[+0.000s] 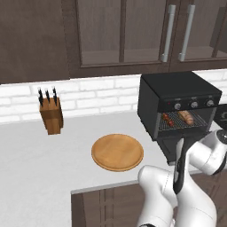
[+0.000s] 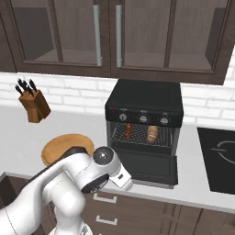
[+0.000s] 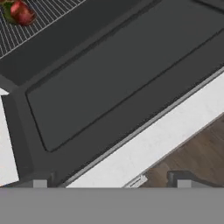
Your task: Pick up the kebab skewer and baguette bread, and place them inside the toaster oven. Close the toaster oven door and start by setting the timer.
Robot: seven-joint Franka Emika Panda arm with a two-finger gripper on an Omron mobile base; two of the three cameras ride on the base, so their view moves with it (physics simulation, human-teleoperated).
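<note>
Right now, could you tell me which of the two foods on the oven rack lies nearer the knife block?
The kebab skewer, with red chunks, lies on the knife block side; the brown baguette sits farther away.

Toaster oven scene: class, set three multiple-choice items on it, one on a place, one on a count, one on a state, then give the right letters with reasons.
1. Where is the baguette bread?
A. on the wooden plate
B. on the rack inside the toaster oven
C. beside the knife block

2. How many round knobs run across the oven's front?
A. two
B. three
C. five

3. How is the toaster oven door?
A. folded down open
B. shut
C. half raised

Answers:
1 B: the loaf lies on the wire rack to the right of the kebab skewer, while the wooden plate is bare.
2 B: three knobs sit in a row above the opening.
3 A: the door lies flat in front of the oven, leaving the rack exposed.
</note>
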